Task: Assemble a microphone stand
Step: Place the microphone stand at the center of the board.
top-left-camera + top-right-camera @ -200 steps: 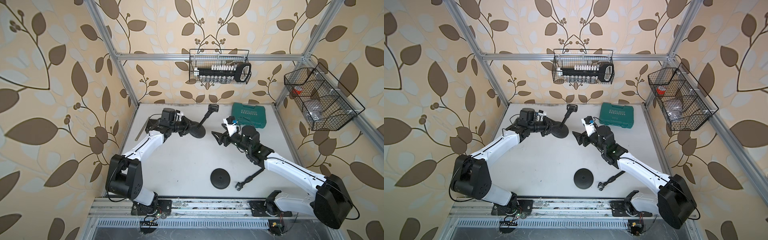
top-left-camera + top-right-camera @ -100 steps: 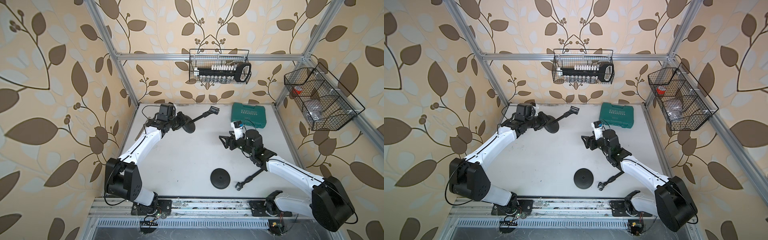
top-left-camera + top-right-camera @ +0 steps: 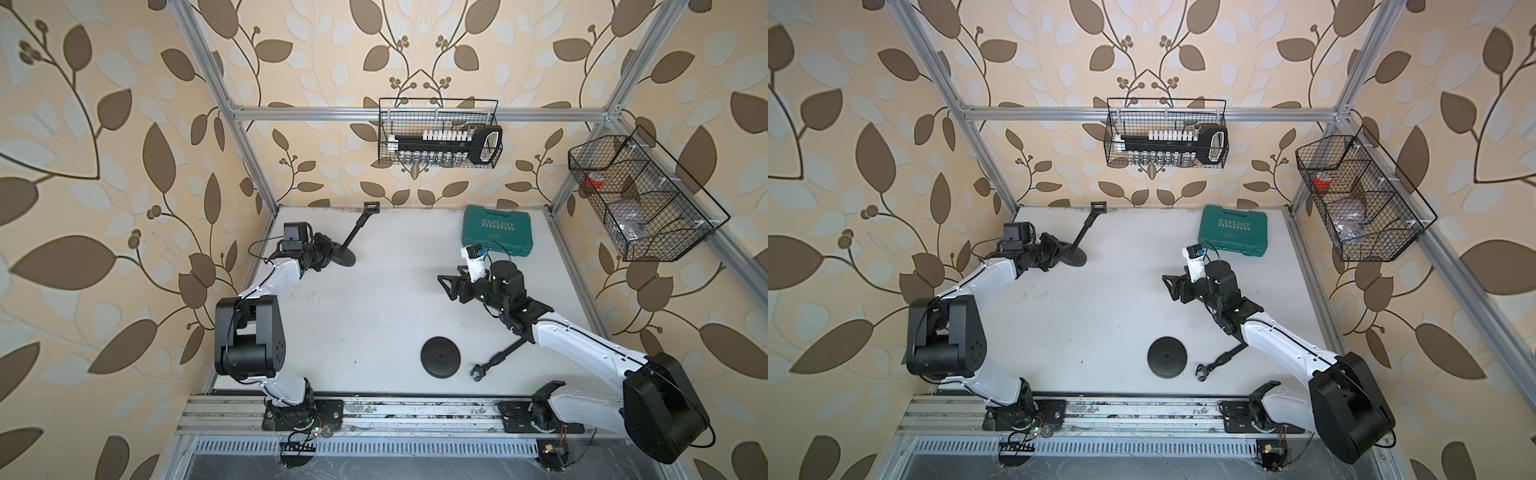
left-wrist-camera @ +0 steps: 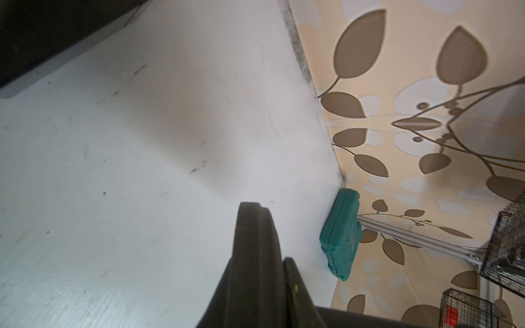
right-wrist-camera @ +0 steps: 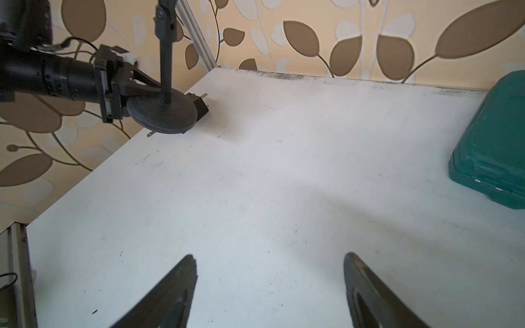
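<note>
Operator: How far along is the microphone stand?

Robot: One stand looks joined, by my reckoning: a black round metal base (image 5: pixel 162 115) with a thin black pole (image 5: pixel 165 68) rising from its middle. My left claw (image 3: pixel 330 258) is clamped tight on that base's rim, at the far left corner of the white table (image 3: pixel 374 299). A second black disc base (image 3: pixel 440 356) and a loose black pole with a clip end (image 3: pixel 496 357) lie just beside each other near the front edge, unjoined. Those are what is left, I judge.

Operator: Which way does the held one point?

Robot: The pole stands upright in the right wrist view, long axis up and down, base below, free end topmost. Whether the base touches the table I cannot tell. My right claw (image 3: pixel 448 287) hangs wide open over mid-table, empty.
</note>
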`<state>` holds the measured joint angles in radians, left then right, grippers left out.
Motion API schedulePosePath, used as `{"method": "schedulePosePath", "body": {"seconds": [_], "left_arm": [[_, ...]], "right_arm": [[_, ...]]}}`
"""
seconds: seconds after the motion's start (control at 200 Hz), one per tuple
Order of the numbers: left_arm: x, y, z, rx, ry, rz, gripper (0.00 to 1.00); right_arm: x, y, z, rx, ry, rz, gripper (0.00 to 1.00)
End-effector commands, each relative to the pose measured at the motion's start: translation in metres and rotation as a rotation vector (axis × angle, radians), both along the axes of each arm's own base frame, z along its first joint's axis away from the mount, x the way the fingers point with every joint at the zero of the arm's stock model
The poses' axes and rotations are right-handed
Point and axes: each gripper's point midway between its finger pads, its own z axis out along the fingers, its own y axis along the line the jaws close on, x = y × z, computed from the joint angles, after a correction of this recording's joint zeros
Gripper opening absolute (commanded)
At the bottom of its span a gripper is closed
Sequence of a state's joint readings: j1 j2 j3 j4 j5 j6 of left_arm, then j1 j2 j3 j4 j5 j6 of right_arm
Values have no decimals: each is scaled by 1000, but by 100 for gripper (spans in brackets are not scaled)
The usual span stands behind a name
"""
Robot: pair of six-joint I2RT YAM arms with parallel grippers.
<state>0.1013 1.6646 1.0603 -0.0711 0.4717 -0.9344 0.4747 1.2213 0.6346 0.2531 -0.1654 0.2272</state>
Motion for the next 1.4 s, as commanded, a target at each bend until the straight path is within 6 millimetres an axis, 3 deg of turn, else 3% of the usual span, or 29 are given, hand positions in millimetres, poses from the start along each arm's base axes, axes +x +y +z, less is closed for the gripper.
{"method": "schedulePosePath", "body": {"seconds": [0.0, 0.255, 0.385, 0.485, 0.655, 0.795, 0.97, 1.395], "left_arm": [[22, -11, 21, -69, -128, -71, 0], [38, -9, -27, -66, -53, -88, 1], [41, -10, -44, -70, -21, -113, 14], [39, -10, -55, -58, -2, -126, 34], [28, -3, -61, 3, 6, -128, 49], [17, 0, -58, 42, 14, -126, 53], [-7, 14, -73, 97, 141, -82, 54], [-59, 31, -64, 209, 203, -15, 64]], "right_arm": [[-3, -2, -3, -6, 13, 6, 81], [-1, -4, -14, -20, 39, 5, 82], [0, -7, -14, -18, 36, -2, 82], [2, -7, -13, -13, 36, -3, 82], [2, -6, -16, -10, 46, 2, 82], [2, -6, -16, -4, 49, 5, 82], [1, -10, -15, -8, 51, -16, 82], [-15, -51, -35, -42, 177, -229, 85]]}}
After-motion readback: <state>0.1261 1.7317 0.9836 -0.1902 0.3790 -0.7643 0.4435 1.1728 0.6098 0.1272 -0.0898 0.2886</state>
